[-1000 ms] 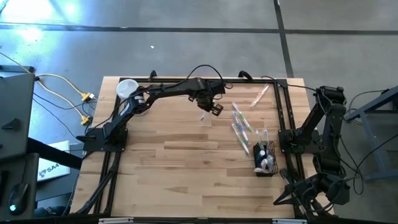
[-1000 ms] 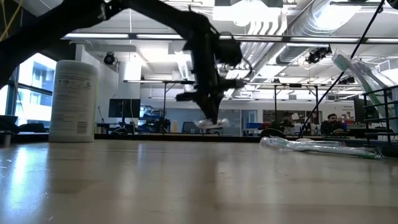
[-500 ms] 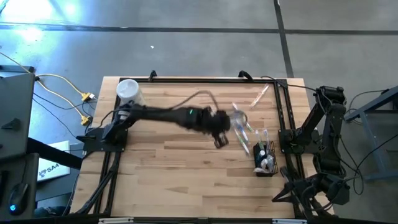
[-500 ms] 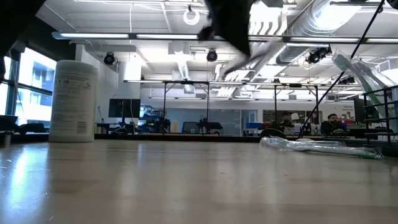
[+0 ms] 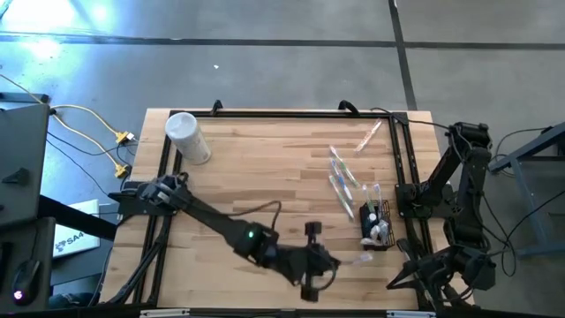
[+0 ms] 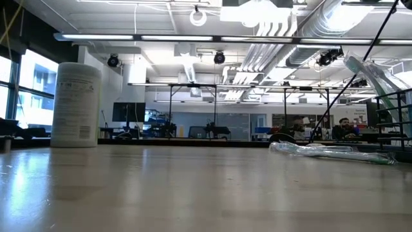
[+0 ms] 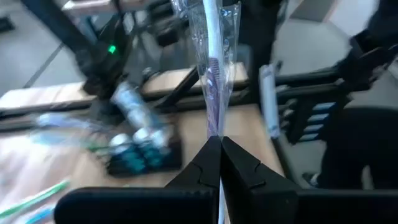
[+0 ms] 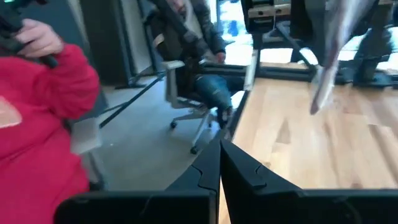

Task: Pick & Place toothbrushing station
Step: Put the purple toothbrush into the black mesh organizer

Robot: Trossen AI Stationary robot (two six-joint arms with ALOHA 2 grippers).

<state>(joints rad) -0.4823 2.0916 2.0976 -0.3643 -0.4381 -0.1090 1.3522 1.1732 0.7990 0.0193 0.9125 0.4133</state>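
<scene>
Near the table's front edge, just beside the black wire-mesh holder point(image 5: 374, 226), the left gripper point(image 5: 323, 261) clamps the end of a wrapped toothbrush point(image 7: 213, 68), its fingers pressed together on the clear sleeve; in the high view the brush point(image 5: 356, 261) projects from the gripper toward the holder. One second earlier the same arm worked at the middle of the table's far half; it has since swung across the table to the front, and it has left the low view altogether, which now shows only the white canister point(image 6: 76, 103), the holder with its upright brushes and the loose wrapped brushes point(image 6: 331, 151) on the tabletop. The swing reads as the carry stage of one pick-and-place cycle: a brush has been lifted and brought to the holder, but is not yet inserted. The holder already contains teal toothpaste tubes point(image 7: 132, 158) and upright brushes. Several toothbrushes point(image 5: 342, 181) remain lying between the table's centre and its right side, one point(image 5: 369, 135) near the far right corner. The right gripper point(image 8: 219, 149) waits over the table's front right part, fingers together and empty.
</scene>
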